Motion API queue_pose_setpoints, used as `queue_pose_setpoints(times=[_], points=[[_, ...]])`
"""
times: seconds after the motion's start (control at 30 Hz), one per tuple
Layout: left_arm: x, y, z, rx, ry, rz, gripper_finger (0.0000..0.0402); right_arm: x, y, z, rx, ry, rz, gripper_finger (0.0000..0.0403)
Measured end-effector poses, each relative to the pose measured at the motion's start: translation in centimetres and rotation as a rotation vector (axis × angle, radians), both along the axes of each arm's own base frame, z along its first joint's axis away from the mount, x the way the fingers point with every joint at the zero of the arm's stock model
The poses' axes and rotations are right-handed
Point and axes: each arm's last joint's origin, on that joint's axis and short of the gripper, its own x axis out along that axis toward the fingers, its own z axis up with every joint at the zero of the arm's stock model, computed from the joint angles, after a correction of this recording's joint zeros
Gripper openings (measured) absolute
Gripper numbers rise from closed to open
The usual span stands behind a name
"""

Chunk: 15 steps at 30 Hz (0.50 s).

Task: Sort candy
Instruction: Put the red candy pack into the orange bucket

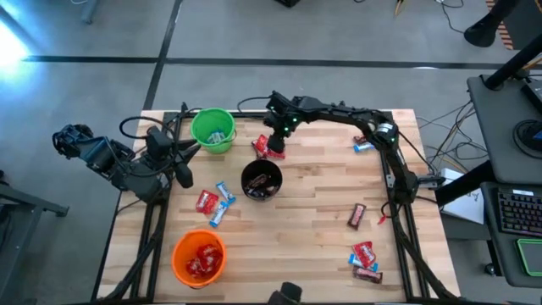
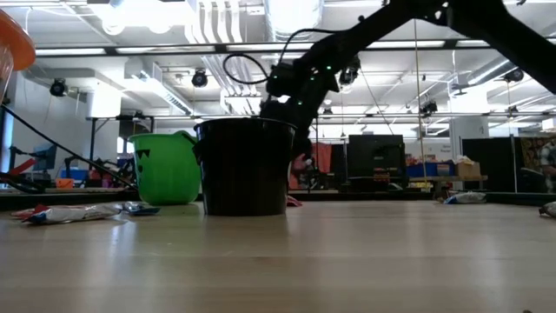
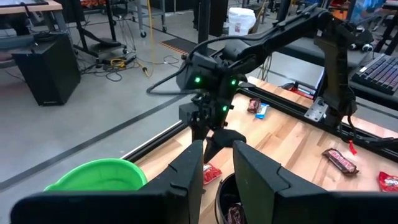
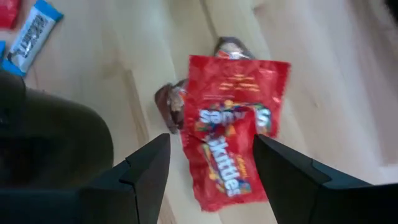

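Bright, even indoor light from overhead. A strong white glare flares on the floor at the high view's upper left. In the low view, glowing ceiling lights wash out and the black cup is silhouetted. The right wrist view is soft and blurred around the red candy.

A pale butcher-block wooden table stands on a smooth grey concrete floor crossed by dark seams. Beyond it, an open workshop shows white ceiling ducts, bright strip lights and a dark monitor.
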Motion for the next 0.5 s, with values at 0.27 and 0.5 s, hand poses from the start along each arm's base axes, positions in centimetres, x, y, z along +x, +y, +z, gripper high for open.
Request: queue_pose_setpoints(times=[0.27, 0.5], points=[[0.0, 0.0, 0.0, -0.006, -0.004, 0.002, 0.0071, 1.4, -1.0, -1.5, -0.062, 0.185, 0.040, 0.0222], [0.0, 0.0, 0.0, -0.011, -0.008, 0.003, 0.0071, 1.5, -0.7, -2.5, -0.032, 0.240, 0.072, 0.0222]])
